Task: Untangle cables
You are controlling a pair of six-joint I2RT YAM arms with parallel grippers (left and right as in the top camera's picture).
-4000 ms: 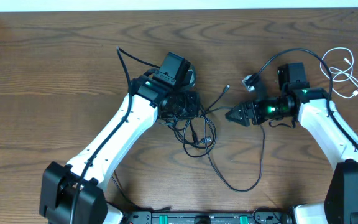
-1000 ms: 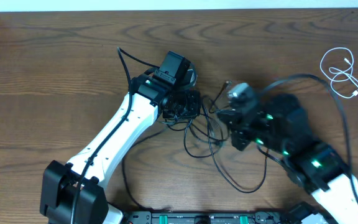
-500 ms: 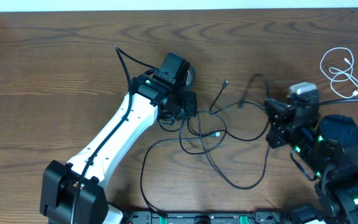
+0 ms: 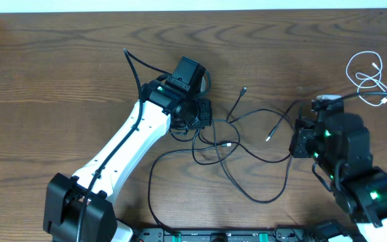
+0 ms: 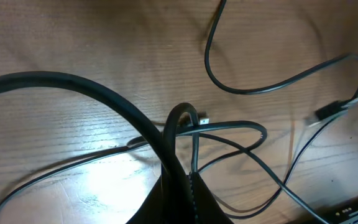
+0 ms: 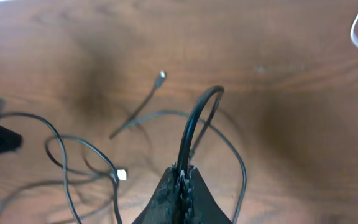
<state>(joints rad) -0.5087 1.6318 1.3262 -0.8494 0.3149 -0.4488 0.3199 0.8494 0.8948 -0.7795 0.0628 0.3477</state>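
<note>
Easing slowly apart seems best: left end effector (image 5: pixel 180 171) and right end effector (image 6: pixel 184 173) each clamp a black cable (image 6: pixel 194 124) from the tangle (image 4: pixel 213 142).

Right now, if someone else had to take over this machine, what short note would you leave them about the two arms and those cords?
Left gripper: jaws shut on a loop of the black cables.
Right gripper: jaws shut on another black loop.
White cable: coiled on its own at the far right of the table, apart from the black ones.
Done: the white one lies separate.
Left: the black cables cross in overlapping loops between the two arms and need pulling apart.
</note>
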